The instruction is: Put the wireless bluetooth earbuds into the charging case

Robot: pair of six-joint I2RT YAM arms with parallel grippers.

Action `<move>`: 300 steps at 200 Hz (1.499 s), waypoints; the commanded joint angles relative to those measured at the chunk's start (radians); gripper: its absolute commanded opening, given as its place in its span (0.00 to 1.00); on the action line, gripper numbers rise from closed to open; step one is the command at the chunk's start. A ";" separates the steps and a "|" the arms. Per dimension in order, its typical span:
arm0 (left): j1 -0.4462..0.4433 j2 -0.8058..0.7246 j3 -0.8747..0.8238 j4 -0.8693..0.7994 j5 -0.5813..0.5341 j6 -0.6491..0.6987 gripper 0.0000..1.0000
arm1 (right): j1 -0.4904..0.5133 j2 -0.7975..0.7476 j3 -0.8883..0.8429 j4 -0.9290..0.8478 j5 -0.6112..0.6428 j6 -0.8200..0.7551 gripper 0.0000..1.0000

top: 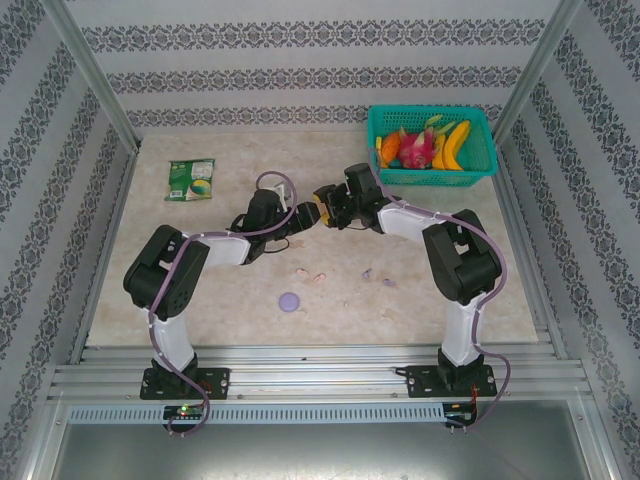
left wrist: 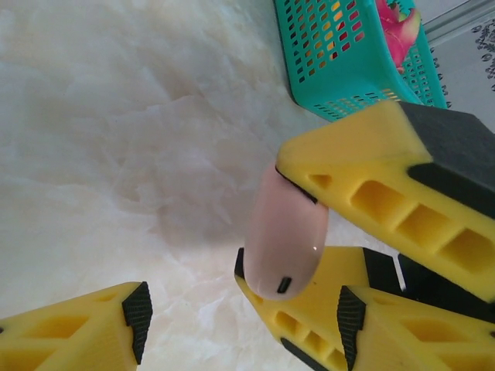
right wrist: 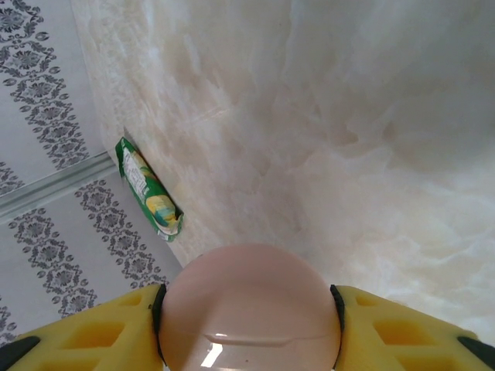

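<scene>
Reference for all positions: purple case (top: pixel 290 301), flat on the table (top: pixel 200 290).

Straight beyond purple case, raised off the table: pink case (left wrist: pixel 286 239). Round, edge-on from left wrist, small dark port on the rim facing the camera. Looks closed as far as visible.

Clamped on pink case: right gripper (right wrist: pixel 247 309). Yellow fingers (right wrist: pixel 402 328) pressed on opposite sides of the rim, jaws about halfway in, firm hold.

Nose to nose with it, also beyond purple case: left gripper (left wrist: pixel 244 317). Jaws partway open, holding nothing. One fingertip out to each side of pink case's lower end, no contact visible from left wrist.

Just beyond purple case and slightly right, on the table: two pink earbuds (top: pixel 300 271), near each other, loose. Farther right of purple case, about the same depth: two purple earbuds (top: pixel 366 272), also loose. All four outside either case, on the near side of both grippers and apart from them.

Well beyond purple case and far right, at the back corner: teal basket (top: pixel 480 175), fruit (top: pixel 455 145) inside.

Well beyond purple case and left: green snack packet (top: pixel 190 180), flat on the table.
</scene>
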 commanded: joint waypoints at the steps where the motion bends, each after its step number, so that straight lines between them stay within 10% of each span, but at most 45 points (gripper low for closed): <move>1: -0.018 0.026 0.038 0.063 0.018 0.001 0.65 | 0.011 -0.042 -0.015 0.021 -0.015 0.013 0.49; 262: -0.027 0.073 0.073 0.109 -0.004 -0.041 0.13 | 0.031 -0.037 -0.034 0.055 -0.009 0.053 0.49; 300: -0.027 0.060 0.077 0.080 0.002 -0.026 0.05 | 0.018 -0.047 -0.030 0.063 -0.012 0.035 0.66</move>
